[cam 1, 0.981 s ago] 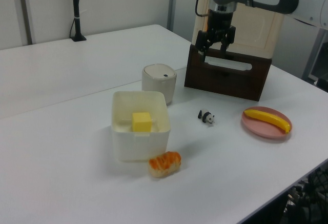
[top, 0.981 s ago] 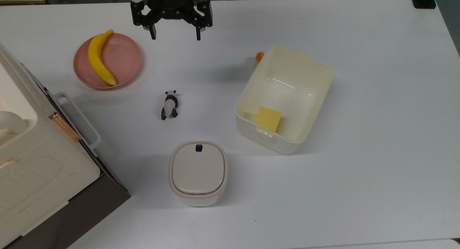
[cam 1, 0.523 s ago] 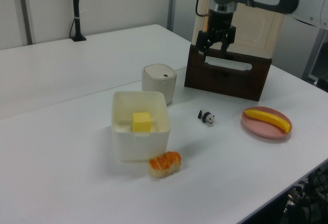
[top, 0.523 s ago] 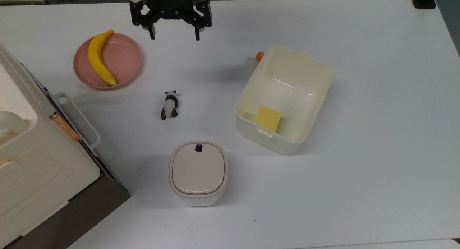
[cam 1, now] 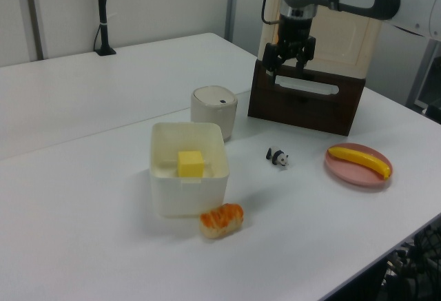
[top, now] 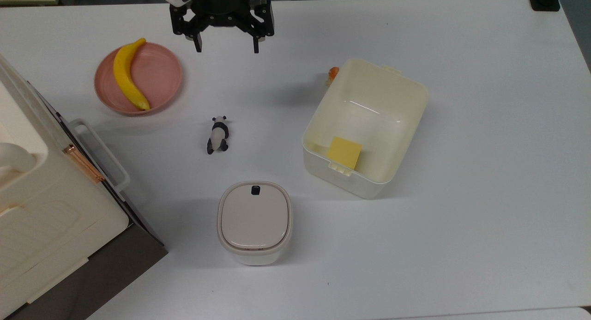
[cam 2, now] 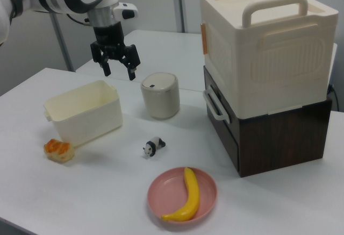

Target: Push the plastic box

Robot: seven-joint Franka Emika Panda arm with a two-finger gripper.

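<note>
The gripper hangs with fingers spread wide, holding nothing, well apart from the plastic box. The box sits on the table, just beside the lidded bin, a yellow block inside it.

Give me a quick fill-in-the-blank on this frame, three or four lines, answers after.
1. The yellow block lies inside the ____.
2. The banana rests on a ____ plate.
3. The gripper hangs above the table with its fingers ____.
4. The toy lying between the plate and the lidded bin is a ____.

Missing words: plastic box; pink; open; panda
</note>
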